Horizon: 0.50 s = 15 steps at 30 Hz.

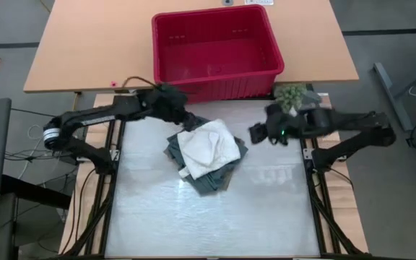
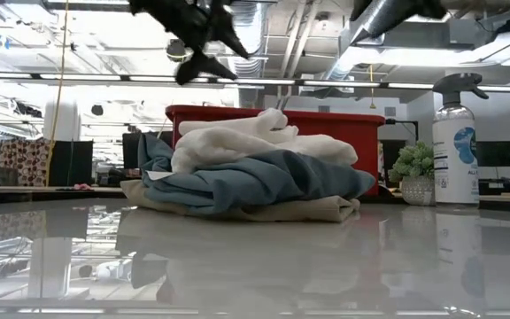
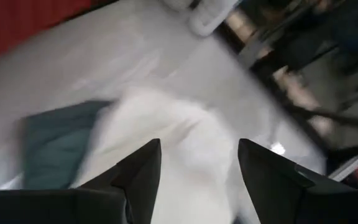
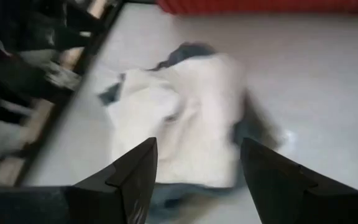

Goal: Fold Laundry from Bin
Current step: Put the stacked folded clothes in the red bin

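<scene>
Low view put the soft pile of cloth laundry (image 2: 246,177) nearest, resting on the glossy white bench (image 2: 255,266): a crumpled white garment (image 1: 208,146) on top, dark teal-green cloth (image 2: 264,182) beneath, beige-khaki (image 2: 299,211) at the bottom. Both hands hung above it with fingers apart and empty, the left hand (image 1: 186,115) near one edge, the right hand (image 1: 255,133) near the other. The cloth looked light and limp, likely best pinched at a corner or hem. Behind stood the bright red rectangular plastic bin (image 1: 215,50).

Red bin (image 1: 217,49), white-teal-beige laundry (image 1: 206,154)
</scene>
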Tool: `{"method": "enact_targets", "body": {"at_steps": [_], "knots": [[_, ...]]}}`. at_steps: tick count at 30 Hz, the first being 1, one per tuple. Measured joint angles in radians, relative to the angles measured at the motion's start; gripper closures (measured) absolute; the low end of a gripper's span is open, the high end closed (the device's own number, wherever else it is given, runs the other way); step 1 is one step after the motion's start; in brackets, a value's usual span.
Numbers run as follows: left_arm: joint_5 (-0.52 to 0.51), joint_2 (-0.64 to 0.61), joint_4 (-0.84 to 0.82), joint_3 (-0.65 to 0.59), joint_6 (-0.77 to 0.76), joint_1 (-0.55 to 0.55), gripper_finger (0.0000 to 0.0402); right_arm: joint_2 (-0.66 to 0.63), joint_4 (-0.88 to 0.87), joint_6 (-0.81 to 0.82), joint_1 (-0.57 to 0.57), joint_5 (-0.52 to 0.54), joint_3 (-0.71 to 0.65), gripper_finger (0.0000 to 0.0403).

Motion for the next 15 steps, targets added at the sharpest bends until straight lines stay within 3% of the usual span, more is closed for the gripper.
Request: {"method": "enact_targets", "body": {"at_steps": [6,10,15], "knots": [[0.079,-0.068,-0.353,0.005,0.086,0.159,0.019,-0.035,0.417,0.313,0.14,0.051,-0.368,0.0148],[0.148,-0.081,-0.355,-0.044,0.136,0.204,0.0175,0.007,0.571,0.561,0.284,0.209,-0.505,0.0148],[0.237,-0.08,-0.292,-0.163,0.151,0.255,0.0154,0.102,0.578,0.877,0.433,0.296,-0.561,0.0148]]}}
